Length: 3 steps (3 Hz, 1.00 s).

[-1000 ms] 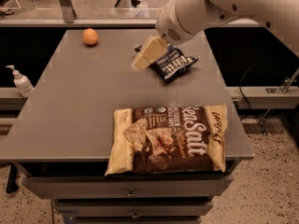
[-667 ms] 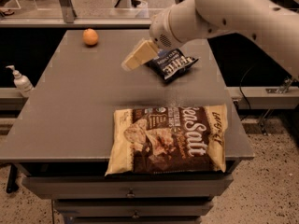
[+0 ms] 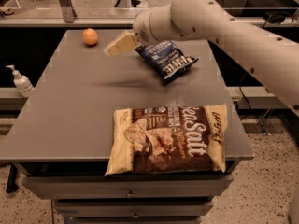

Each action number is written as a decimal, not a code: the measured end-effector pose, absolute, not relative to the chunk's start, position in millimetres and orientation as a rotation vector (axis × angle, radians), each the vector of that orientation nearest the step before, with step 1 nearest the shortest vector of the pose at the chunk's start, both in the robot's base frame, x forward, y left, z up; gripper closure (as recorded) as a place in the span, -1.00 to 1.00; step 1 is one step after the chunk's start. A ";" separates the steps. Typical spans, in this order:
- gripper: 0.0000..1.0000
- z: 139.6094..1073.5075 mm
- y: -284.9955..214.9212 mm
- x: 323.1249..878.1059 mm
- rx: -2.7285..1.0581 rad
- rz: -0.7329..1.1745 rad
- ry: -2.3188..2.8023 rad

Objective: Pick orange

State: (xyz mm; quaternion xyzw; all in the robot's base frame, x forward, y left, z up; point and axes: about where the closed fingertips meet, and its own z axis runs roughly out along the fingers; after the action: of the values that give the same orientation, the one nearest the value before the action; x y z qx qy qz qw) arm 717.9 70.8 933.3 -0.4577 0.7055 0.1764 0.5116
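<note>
The claw (image 3: 117,45) hangs just above the far part of the bench (image 3: 70,111), a pale wedge at the end of a thick white arm (image 3: 210,17) that comes in from the right of the view. From this angle I cannot tell whether the claw is open or closed; nothing is seen held in it.

Just right of the claw, a small dark blue snack bag (image 3: 167,59) lies flat on the bench, partly under the arm. Nearer the camera than the claw and well apart from it, a large brown and cream snack bag (image 3: 168,139) lies at the front edge.

The bench is a plain grey slab with a faint dark smear nearer the camera than the claw, and drawers (image 3: 131,190) below its front. Left of the claw, off the bench and lower down, stands a white pump bottle (image 3: 21,80). A speckled floor (image 3: 261,190) shows at the lower right, and a metal rail (image 3: 65,21) runs behind the bench.

The orange (image 3: 90,36) sits on the bench near its far left corner, to the left of the claw and slightly farther back, near it but not touching.
</note>
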 end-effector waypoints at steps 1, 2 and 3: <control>-1.00 930.3 100.5 747.9 -1.088 0.436 1.696; -1.00 921.6 131.7 771.9 -1.103 0.447 1.694; -1.00 911.3 154.0 797.3 -1.104 0.463 1.684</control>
State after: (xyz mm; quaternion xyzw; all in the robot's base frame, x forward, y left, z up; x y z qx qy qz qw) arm 797.3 154.0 911.3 -0.4588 0.7000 0.1925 0.5123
